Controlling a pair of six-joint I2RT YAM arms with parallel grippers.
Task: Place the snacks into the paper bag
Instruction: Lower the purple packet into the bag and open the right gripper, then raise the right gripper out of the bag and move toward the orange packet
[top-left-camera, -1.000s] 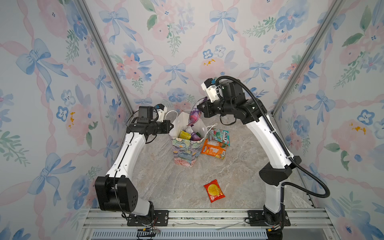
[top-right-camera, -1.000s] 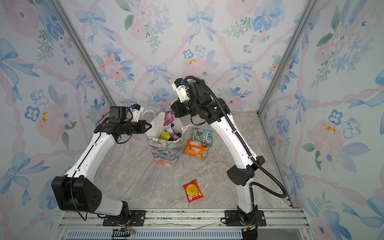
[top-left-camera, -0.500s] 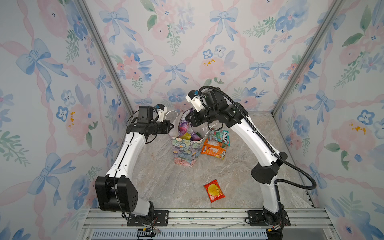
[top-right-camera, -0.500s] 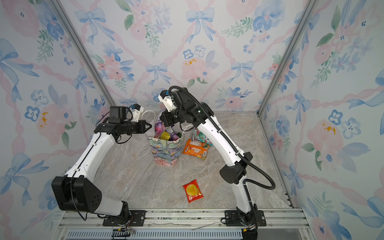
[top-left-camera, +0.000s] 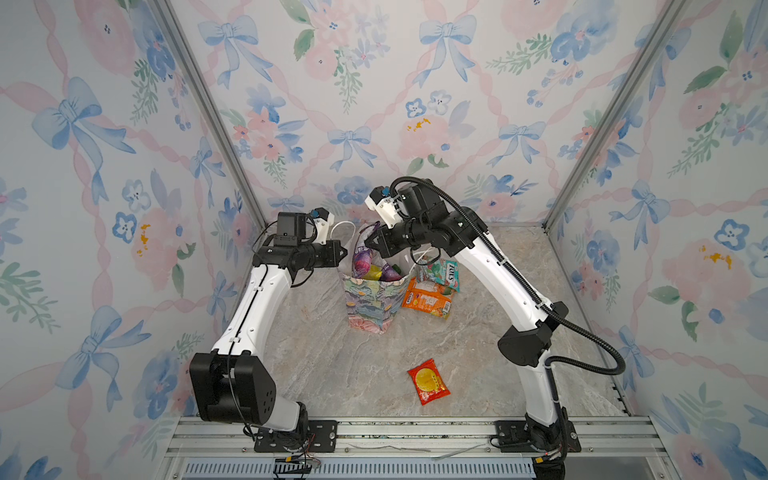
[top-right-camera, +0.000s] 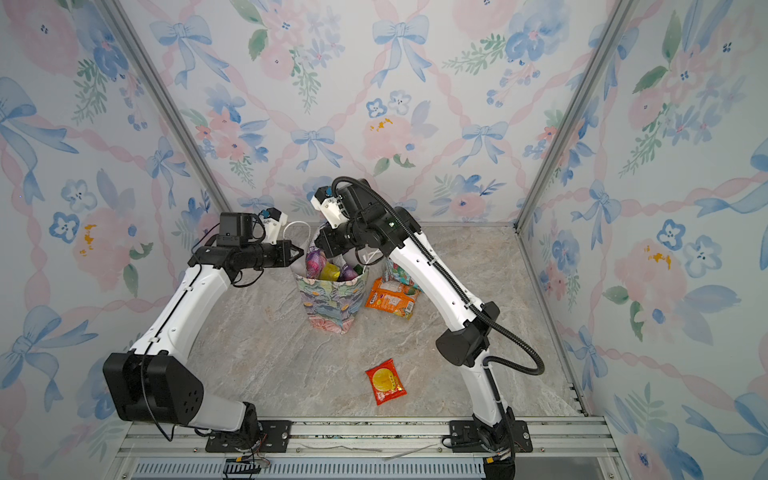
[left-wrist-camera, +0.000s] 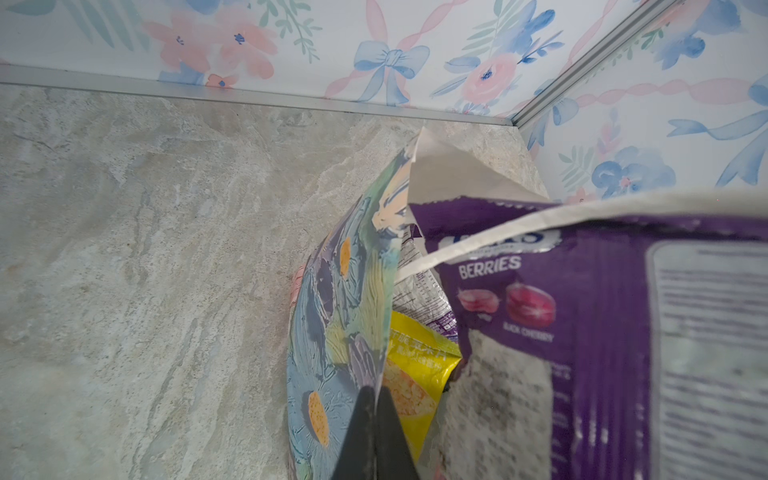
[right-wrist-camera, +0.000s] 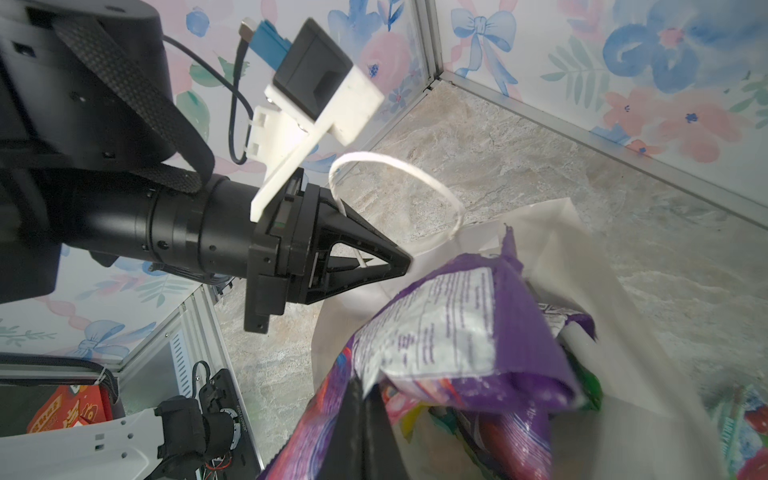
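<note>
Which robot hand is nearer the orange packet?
Right. Right gripper holds a purple packet over the paper bag beside the orange packet; left gripper pinches the bag's left edge.

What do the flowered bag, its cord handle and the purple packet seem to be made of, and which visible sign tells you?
The paper bag: stiff matte paper, judging by sharp creased edges and a plain white inside.
The handle: probably twisted white cord, holding a loop.
The purple packet: thin glossy plastic film, likely; it crinkles and catches light.
</note>
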